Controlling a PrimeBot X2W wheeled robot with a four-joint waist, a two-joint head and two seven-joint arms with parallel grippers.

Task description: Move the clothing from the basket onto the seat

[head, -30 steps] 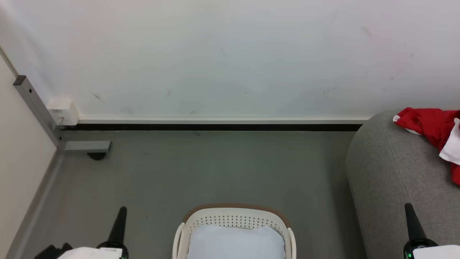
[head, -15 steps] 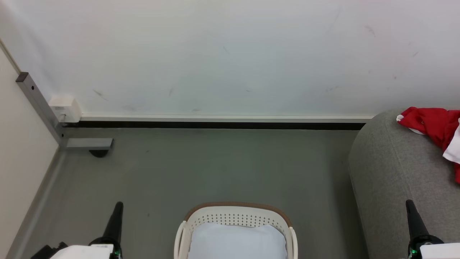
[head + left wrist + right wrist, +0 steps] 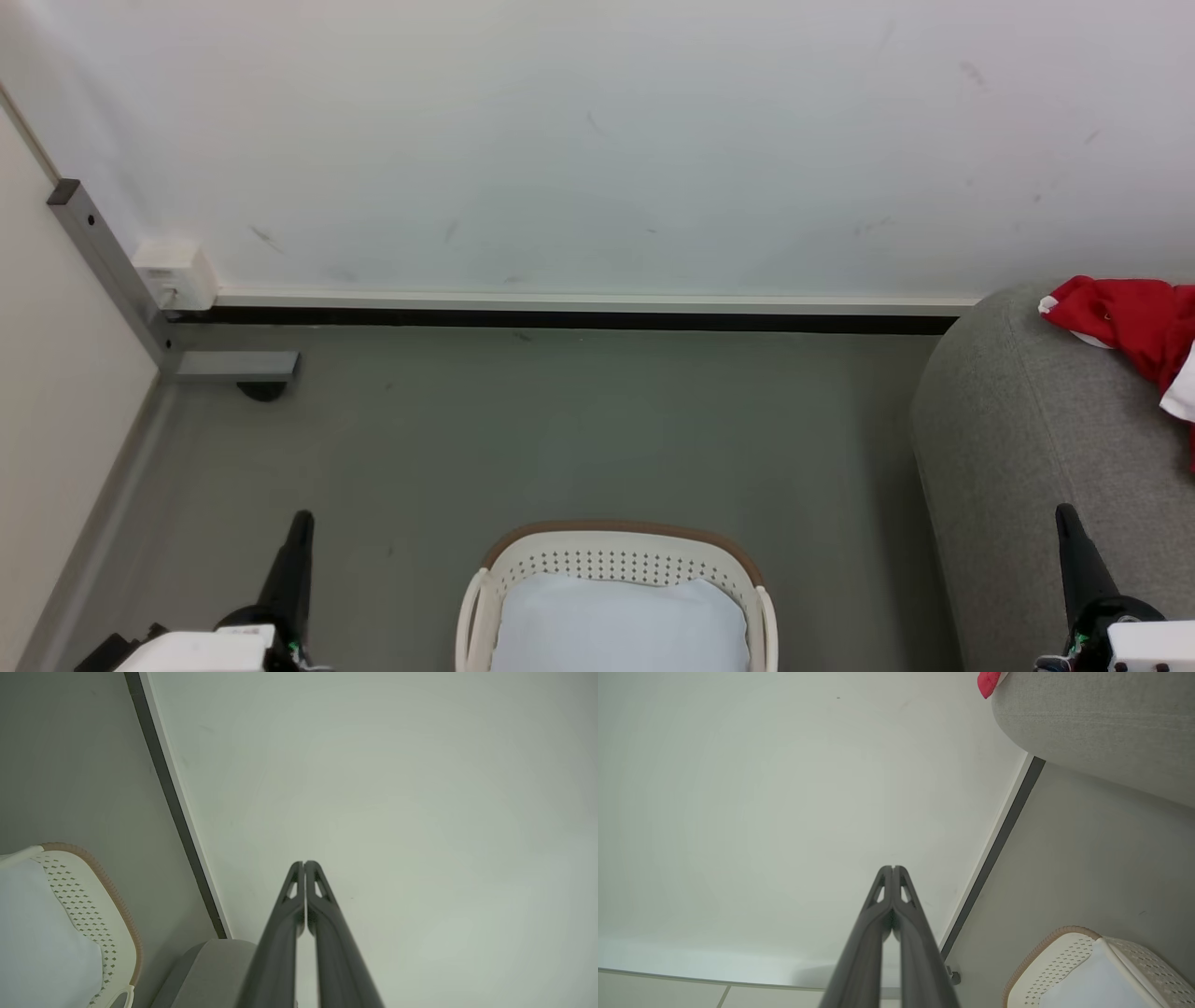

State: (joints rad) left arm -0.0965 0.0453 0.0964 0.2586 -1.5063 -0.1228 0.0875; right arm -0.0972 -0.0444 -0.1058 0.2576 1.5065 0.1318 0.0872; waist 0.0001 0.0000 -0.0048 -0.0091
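Head camera shifted slightly; items unmoved. Left gripper (image 3: pixel 301 519) and right gripper (image 3: pixel 1064 511) clenched, empty, basket (image 3: pixel 616 534) between them; clothing (image 3: pixel 1125 313) on seat (image 3: pixel 1008 420) beyond right fingers (image 3: pixel 1074 551).

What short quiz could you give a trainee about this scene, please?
1. True or false: the red clothing lies on the grey seat.
2. What lies inside the basket? A) a red shirt B) a pale pad C) a shoe
3. Fill in: the left gripper and the right gripper are both ____.
Key: 1 true; 2 B; 3 shut.
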